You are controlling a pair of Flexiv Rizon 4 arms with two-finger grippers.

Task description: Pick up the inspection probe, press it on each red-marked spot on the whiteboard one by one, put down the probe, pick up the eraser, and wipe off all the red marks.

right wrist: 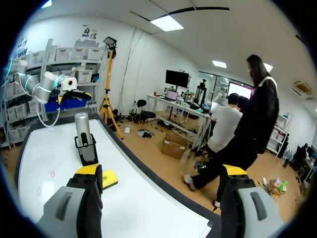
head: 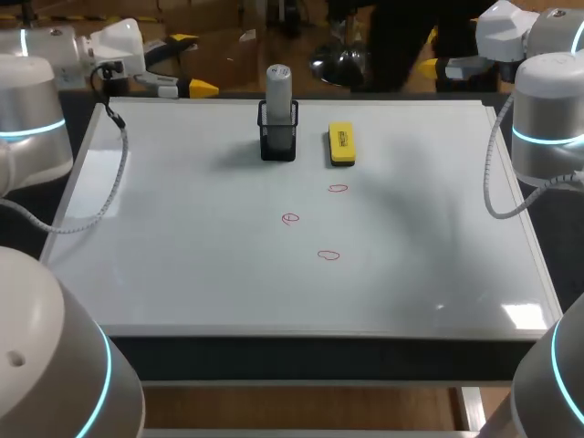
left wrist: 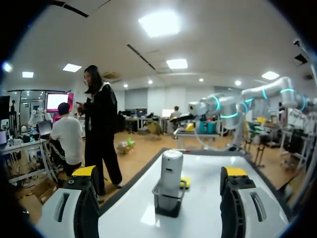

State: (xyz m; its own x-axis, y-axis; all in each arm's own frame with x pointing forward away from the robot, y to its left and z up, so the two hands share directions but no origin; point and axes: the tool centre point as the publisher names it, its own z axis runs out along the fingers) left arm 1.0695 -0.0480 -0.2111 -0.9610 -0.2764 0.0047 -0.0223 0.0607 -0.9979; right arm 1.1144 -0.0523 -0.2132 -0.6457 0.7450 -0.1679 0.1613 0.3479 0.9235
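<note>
Far left corner: left gripper point(head: 193, 64) is held level, fingers spread wide, nothing gripped.
Far right corner: right gripper point(right wrist: 160, 171) is held likewise, wide and empty.
Black holder point(head: 277, 139): grey cylindrical inspection probe point(head: 278, 82) is stood upright inside, at the white whiteboard's point(head: 182, 274) far middle.

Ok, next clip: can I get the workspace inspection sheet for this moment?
Surface: glossy white whiteboard lying flat, with three small red pen marks near its middle.
Job's things: silver-grey cylindrical probe upright in a black holder near the far edge; yellow block eraser lying beside the holder, apart from it.
Clutter: nothing seen.
Grippers: left tool open and empty, off the far left corner; right tool open and empty, off the far right corner.
Cables: left arm's grey cable droops over the board's left edge; right arm's grey cable loops by the right edge.
Surroundings: nothing seen reaching over the table.
</note>
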